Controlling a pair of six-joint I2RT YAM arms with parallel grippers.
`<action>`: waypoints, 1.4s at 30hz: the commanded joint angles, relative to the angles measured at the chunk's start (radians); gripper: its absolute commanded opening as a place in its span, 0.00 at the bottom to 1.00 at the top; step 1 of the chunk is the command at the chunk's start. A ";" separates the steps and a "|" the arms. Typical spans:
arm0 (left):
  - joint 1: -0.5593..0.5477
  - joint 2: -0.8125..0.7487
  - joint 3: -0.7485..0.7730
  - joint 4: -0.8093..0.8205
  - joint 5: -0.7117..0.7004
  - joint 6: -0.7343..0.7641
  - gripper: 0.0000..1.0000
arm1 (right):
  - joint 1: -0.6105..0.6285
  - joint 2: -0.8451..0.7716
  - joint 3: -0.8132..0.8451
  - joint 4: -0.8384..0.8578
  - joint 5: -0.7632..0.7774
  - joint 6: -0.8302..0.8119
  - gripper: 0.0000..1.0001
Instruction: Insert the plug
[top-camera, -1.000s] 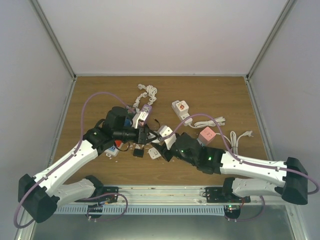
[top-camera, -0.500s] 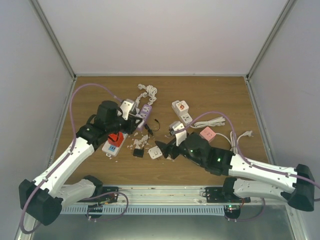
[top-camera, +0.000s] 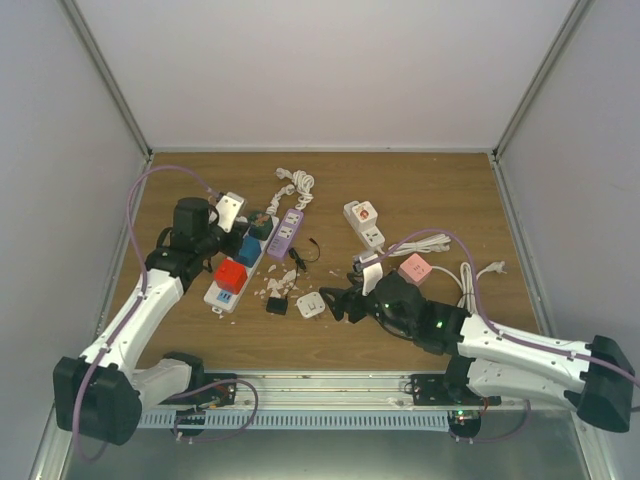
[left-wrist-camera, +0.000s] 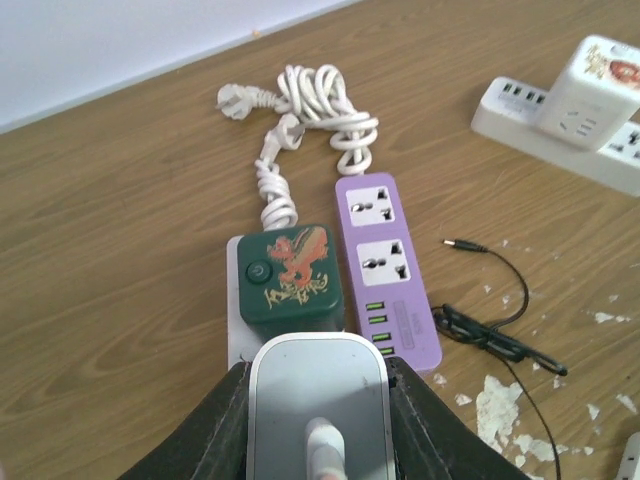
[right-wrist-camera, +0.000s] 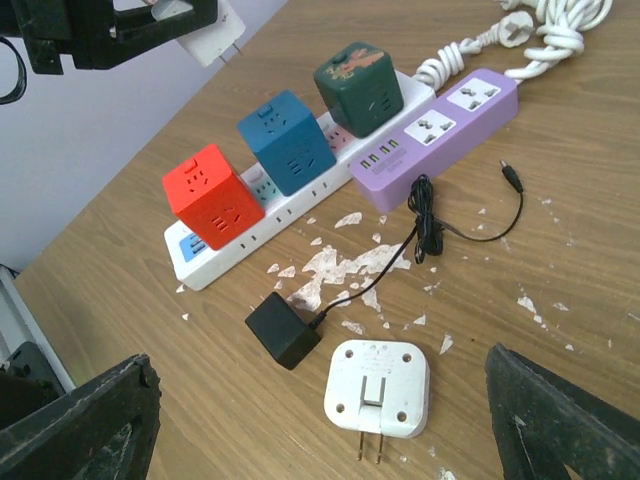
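White plug (left-wrist-camera: 316, 385) held by L gripper (left-wrist-camera: 318, 430), part-cropped | R gripper (right-wrist-camera: 320, 400) wide, tips cropped

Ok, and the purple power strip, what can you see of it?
The purple power strip looks like smooth plastic: two white-faced universal sockets, both empty, then a row of green USB ports. It lies flat on the wooden table, alongside the white strip carrying the dark green cube, a white cord coiled beyond its far end.

We record the counter (left-wrist-camera: 120, 250) as matt, grained wood, littered with rough white flakes (right-wrist-camera: 335, 268). The purple power strip (left-wrist-camera: 385, 265) and white plug (left-wrist-camera: 318, 395) are smooth plastic with a slight sheen; the green cube (left-wrist-camera: 290, 280) is glossier. The black adapter (right-wrist-camera: 284, 330) looks matt.
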 joint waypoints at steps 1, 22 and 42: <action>0.019 0.011 -0.014 0.063 0.007 0.063 0.28 | -0.021 0.002 -0.019 0.041 -0.043 0.040 0.88; 0.042 0.152 -0.087 0.131 0.026 0.099 0.28 | -0.042 0.016 -0.025 0.041 -0.060 0.008 0.88; 0.040 0.263 -0.097 0.054 -0.105 0.142 0.28 | -0.049 0.031 -0.022 0.037 -0.048 -0.014 0.88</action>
